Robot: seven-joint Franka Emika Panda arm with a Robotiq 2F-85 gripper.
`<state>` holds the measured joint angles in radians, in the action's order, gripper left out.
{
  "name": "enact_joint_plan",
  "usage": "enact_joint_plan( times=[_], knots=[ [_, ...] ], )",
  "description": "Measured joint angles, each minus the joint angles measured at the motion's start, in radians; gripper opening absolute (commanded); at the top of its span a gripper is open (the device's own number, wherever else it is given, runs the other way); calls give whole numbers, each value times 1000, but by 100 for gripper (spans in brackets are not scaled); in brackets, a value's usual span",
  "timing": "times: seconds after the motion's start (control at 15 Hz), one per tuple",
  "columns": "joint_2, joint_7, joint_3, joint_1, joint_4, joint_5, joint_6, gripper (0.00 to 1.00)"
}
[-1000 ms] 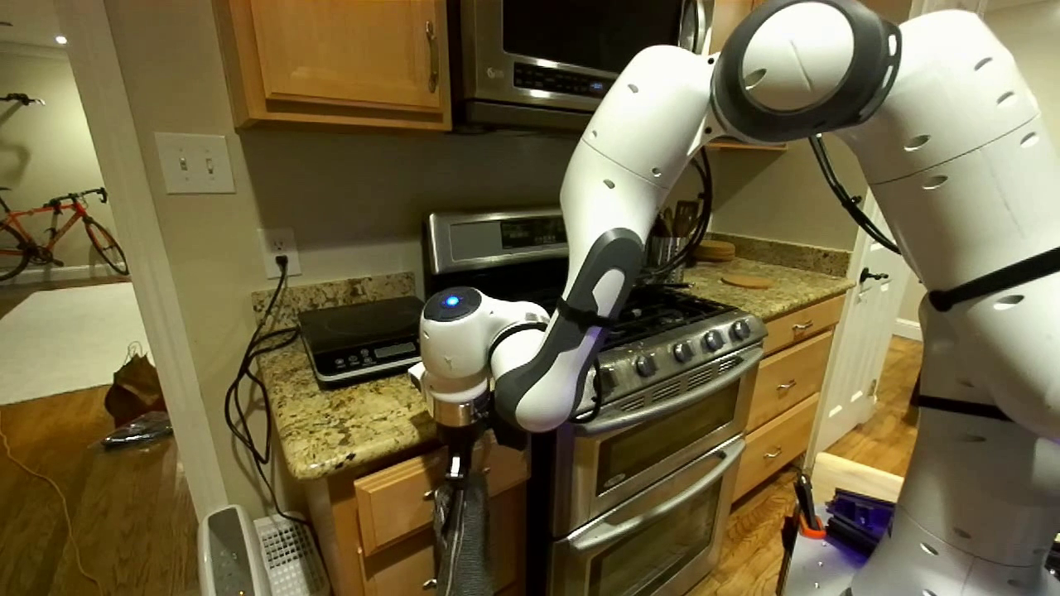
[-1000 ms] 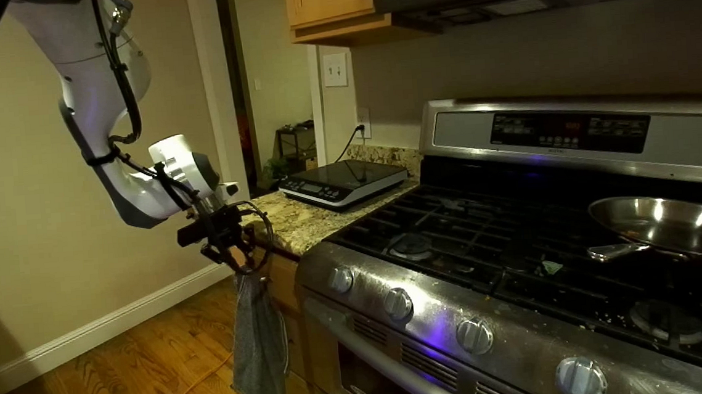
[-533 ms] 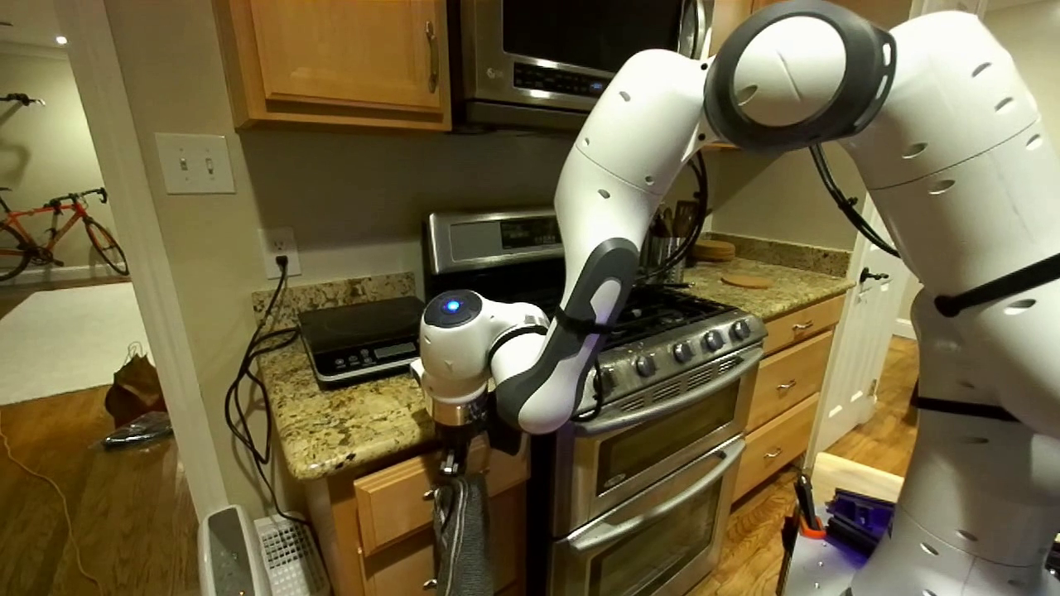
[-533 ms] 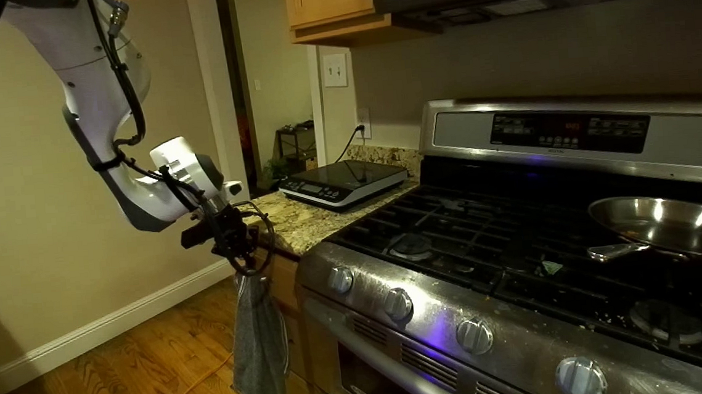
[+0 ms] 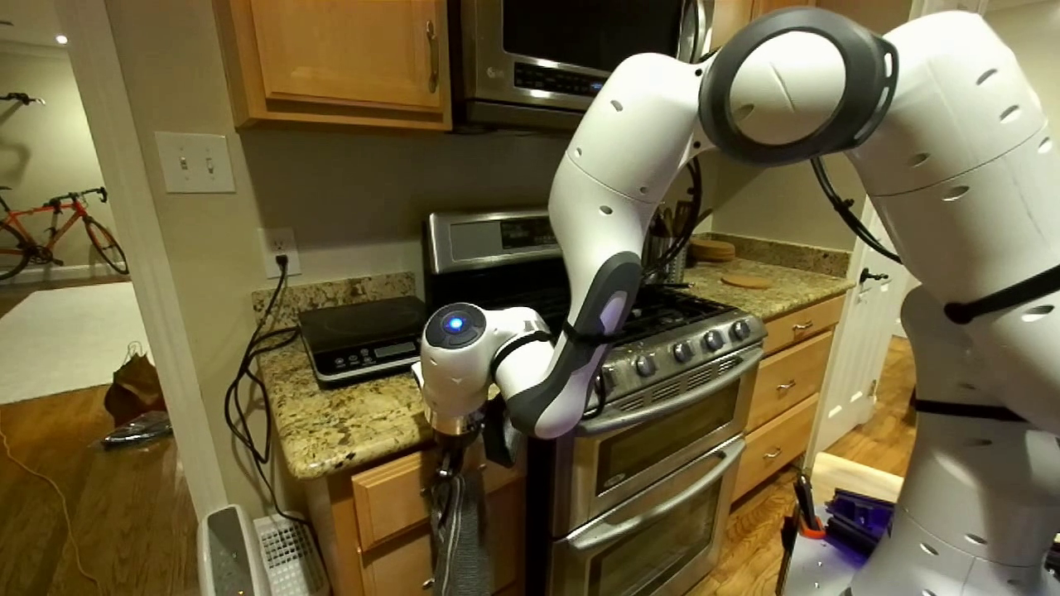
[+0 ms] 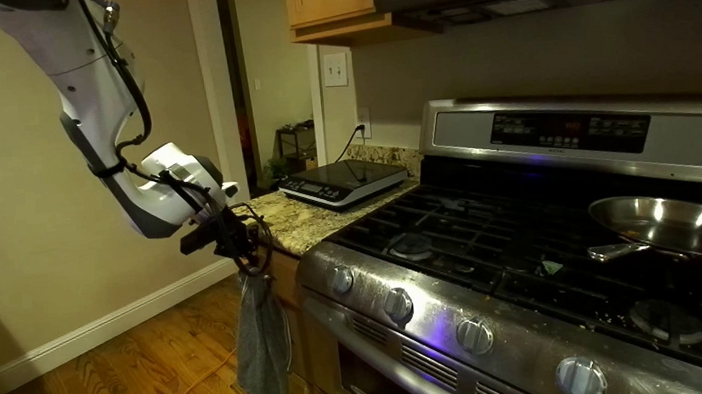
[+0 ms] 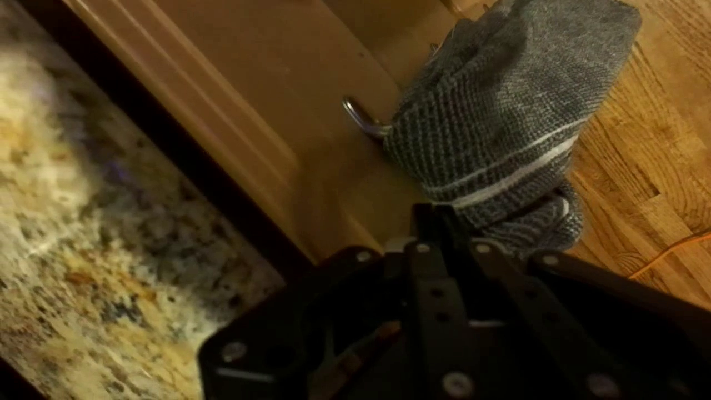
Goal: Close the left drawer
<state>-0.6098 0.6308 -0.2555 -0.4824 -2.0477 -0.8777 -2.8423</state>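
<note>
The left drawer (image 5: 385,507) is a light wood front below the granite counter, beside the oven. In an exterior view it seems to stand slightly out from the cabinet. Its front (image 7: 250,50) and metal handle (image 7: 364,119) show in the wrist view. A grey striped cloth (image 6: 263,351) hangs at the handle; it also shows in the wrist view (image 7: 511,100). My gripper (image 7: 436,214) is shut, fingertips together, close to the drawer front and the cloth's upper fold. Whether the tips touch the drawer is unclear. The gripper also shows in an exterior view (image 5: 449,473).
The granite counter (image 7: 83,250) edge lies right beside my gripper. An induction cooktop (image 6: 344,182) stands on it. The stove (image 5: 662,397) with its oven handles is to the right of the drawer. A white appliance (image 5: 236,550) stands on the floor at the left.
My gripper and wrist have moved closer to the cabinet. The cloth has shifted towards the cabinet, and the drawer front has moved slightly inward.
</note>
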Motion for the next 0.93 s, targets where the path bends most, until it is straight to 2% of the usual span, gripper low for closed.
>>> enact_joint_plan(
  times=[0.47,0.53,0.6,0.67,0.93],
  knots=[
    [-24,129,-57,-66,22,-79,-22,6],
    [-26,142,-62,-74,25,-87,-25,32],
    [-26,144,-65,-79,27,-88,-25,32],
    [-26,144,-64,-80,28,-87,-25,36],
    [-20,89,-30,-69,27,-64,-25,62]
  ],
)
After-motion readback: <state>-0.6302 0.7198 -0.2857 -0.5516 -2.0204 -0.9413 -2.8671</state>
